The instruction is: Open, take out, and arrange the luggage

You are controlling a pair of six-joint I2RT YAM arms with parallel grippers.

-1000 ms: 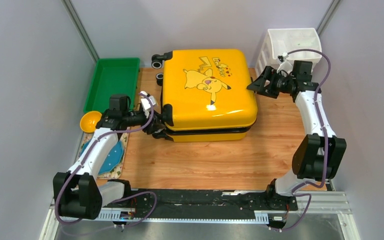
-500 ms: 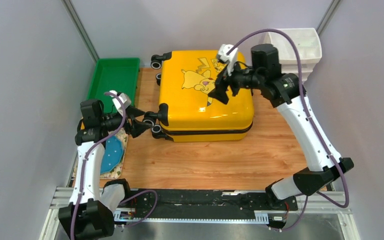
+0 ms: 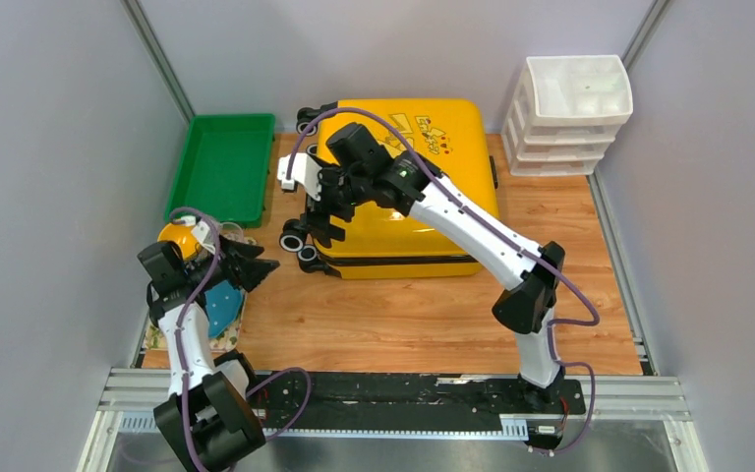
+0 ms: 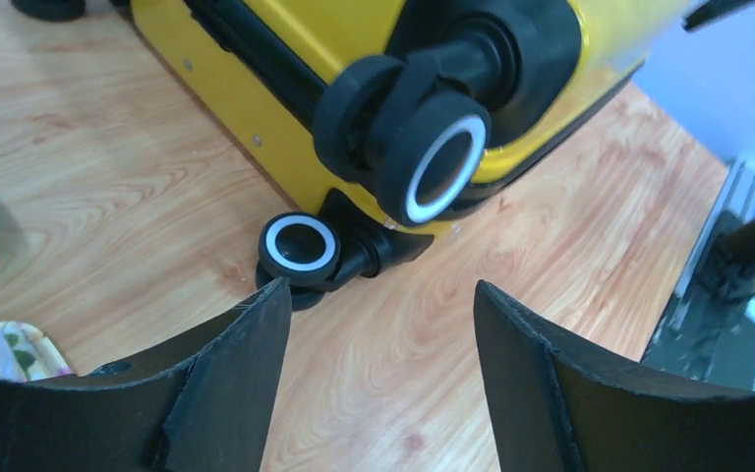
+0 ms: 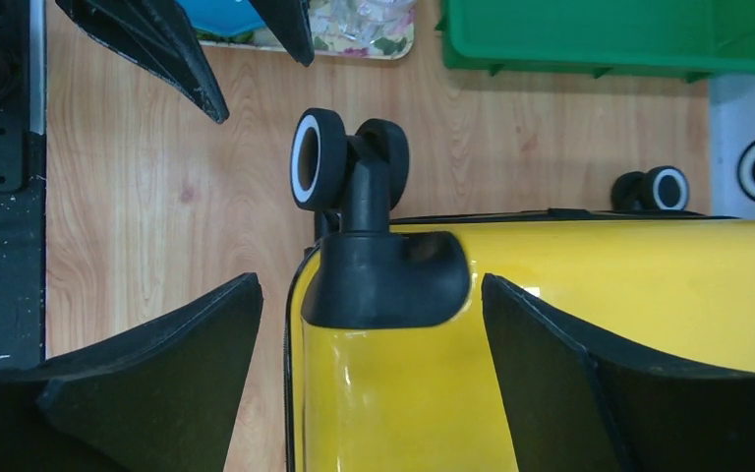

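Note:
The luggage [image 3: 457,157], a yellow hard-shell suitcase with a cartoon print, lies flat and closed at the back middle of the wooden table. My right gripper [image 3: 322,221] hangs open over its near left corner. In the right wrist view the jaws [image 5: 372,280] straddle the black wheel mount [image 5: 383,280] with a gap on each side, above the yellow shell [image 5: 649,285]. My left gripper [image 3: 256,267] is open and empty, a short way left of the corner wheels [image 3: 295,241]. In the left wrist view [image 4: 381,287] it faces the two wheels [image 4: 437,167] over bare wood.
A green tray [image 3: 182,167] sits at the back left and a white drawer unit [image 3: 570,113] at the back right. A yellow bowl [image 3: 179,239] and a blue plate [image 3: 218,310] lie on a patterned mat under the left arm.
My right arm has swung from the lid's far right across to the near left wheel corner. My left gripper has pulled back, left and nearer, away from the wheels.

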